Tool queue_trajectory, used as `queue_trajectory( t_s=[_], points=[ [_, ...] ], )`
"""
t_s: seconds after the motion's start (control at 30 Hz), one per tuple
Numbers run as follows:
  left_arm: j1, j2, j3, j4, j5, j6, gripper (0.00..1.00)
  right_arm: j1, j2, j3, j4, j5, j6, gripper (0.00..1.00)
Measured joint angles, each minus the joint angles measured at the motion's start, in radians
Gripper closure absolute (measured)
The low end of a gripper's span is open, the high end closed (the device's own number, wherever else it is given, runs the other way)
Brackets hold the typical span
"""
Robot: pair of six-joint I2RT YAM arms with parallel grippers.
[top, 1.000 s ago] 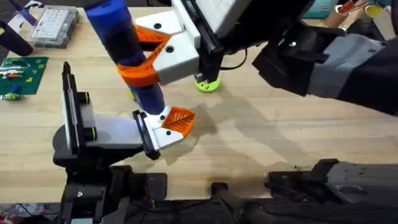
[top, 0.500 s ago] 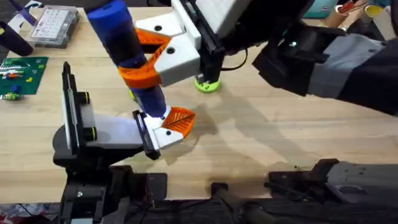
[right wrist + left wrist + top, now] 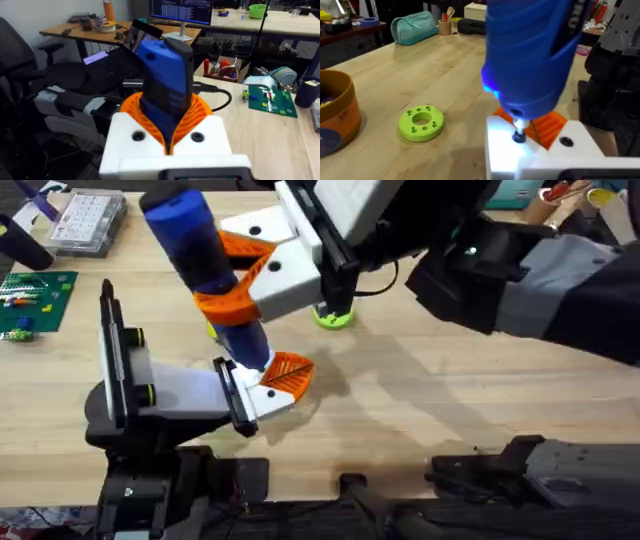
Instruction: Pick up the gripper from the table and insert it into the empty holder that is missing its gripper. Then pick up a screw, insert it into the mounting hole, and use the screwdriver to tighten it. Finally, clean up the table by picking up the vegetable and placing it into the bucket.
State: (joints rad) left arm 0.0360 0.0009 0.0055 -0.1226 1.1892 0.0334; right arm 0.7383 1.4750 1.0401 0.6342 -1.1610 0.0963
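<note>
My right gripper [image 3: 245, 285] is clamped on the screwdriver [image 3: 205, 265], orange pads squeezing the blue barrel abt mid-length; in the right wrist view the screwdriver [image 3: 165, 95] stands up between my pads [image 3: 200, 112]. It leans, tip down, onto the white gripper part [image 3: 265, 392] w/ the orange ribbed pad, seated in the black holder [image 3: 130, 395] at the near left of the table [image 3: 450, 390]. In the left wrist view the bit [image 3: 519, 134] touches the white part [image 3: 540, 155] right at a hole, blue glow around the nose; whether it's fully seated, can't tell. My left gripper: fingers can't be made out, so apart or together I can't tell. Lime-green disc [image 3: 333, 315] lies just on the near side of my right wrist, clear of the tip. Bucket [image 3: 335, 117] sits at the edge of the left wrist view, near the disc [image 3: 421, 122] but apart from it. Open wood to the right and twd the near edge; left side is tight w/ the holder, a green board [image 3: 35, 300] and a clear parts box [image 3: 88, 222].
</note>
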Motion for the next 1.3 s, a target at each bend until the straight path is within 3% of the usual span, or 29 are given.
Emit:
queue_trajectory(
  t_s=[1.3],
  points=[
    [0.000, 0.000, 0.000, -0.002, 0.005, -0.010, 0.994, -0.002, 0.000, 0.011, -0.091, 0.003, -0.067, 0.978]
  ],
)
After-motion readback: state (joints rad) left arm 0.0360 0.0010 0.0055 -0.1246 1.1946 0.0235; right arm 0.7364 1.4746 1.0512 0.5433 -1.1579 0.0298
